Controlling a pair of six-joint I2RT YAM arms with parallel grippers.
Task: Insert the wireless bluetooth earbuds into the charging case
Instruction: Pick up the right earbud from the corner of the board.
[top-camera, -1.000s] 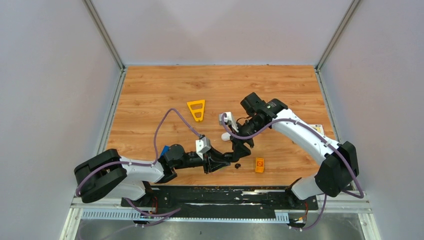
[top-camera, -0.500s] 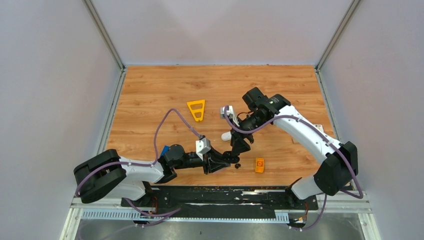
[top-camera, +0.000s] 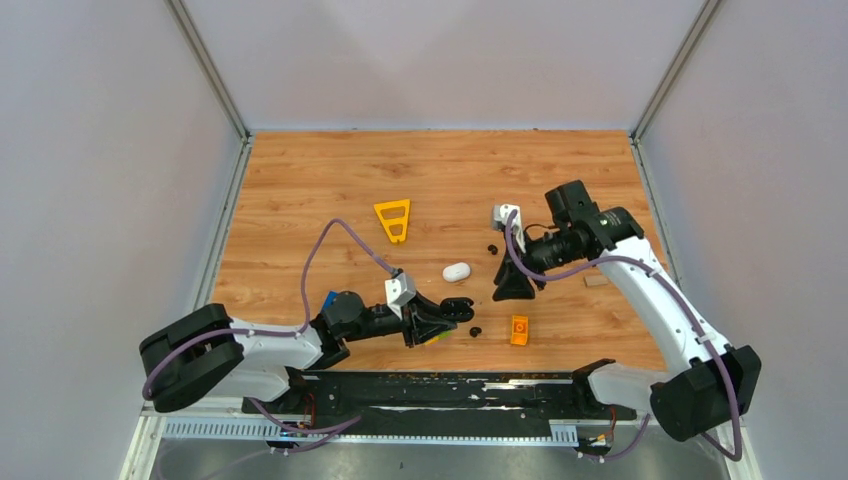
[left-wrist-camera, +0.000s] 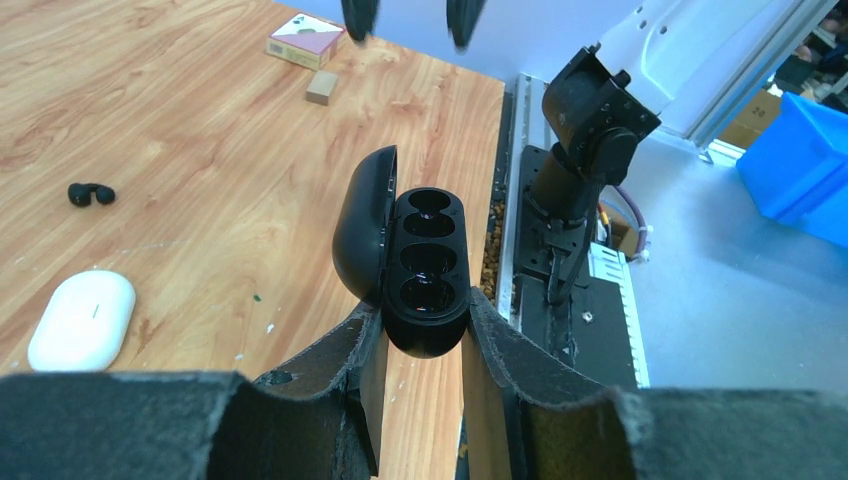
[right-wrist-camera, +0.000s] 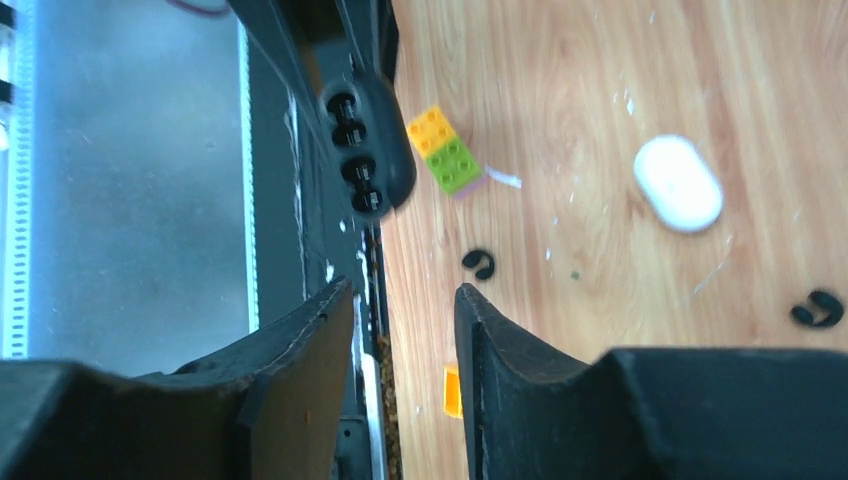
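Left gripper (left-wrist-camera: 424, 330): clamped on the lower end of the charging case (left-wrist-camera: 430, 240). The case is a black clamshell held off the table (top-camera: 300, 180) near its front edge. Its lid is swung open to one side, and the round wells are exposed and appear empty. Right gripper (right-wrist-camera: 398, 345): jaws spread with nothing between them, judged to hang above the wood a little beyond the case. The wireless bluetooth earbuds (right-wrist-camera: 479, 263) are two small black C-shaped pieces lying loose. The near earbud (top-camera: 475, 331) sits close to the held case, with an orange brick (top-camera: 519, 329) nearby. The far earbud (right-wrist-camera: 817, 309) lies farther out, past a shut white oval pod (right-wrist-camera: 678, 183). No bud is seated. Assessment: the step in hand is the first pick, by the right arm. The near earbud is the better choice because the carry to the case is shorter. The approach should be plumb, with the jaws straddling the bud's narrow axis and the fingertips almost at the wood before closing. The closure should be gentle, as so small and glossy a piece is likely to squirt aside or flip. A yellow-and-green brick (right-wrist-camera: 447, 150) beside the case should be cleared on the carry. The left arm should keep the wells steady. Which way round a bud fits its well cannot be told from these views.
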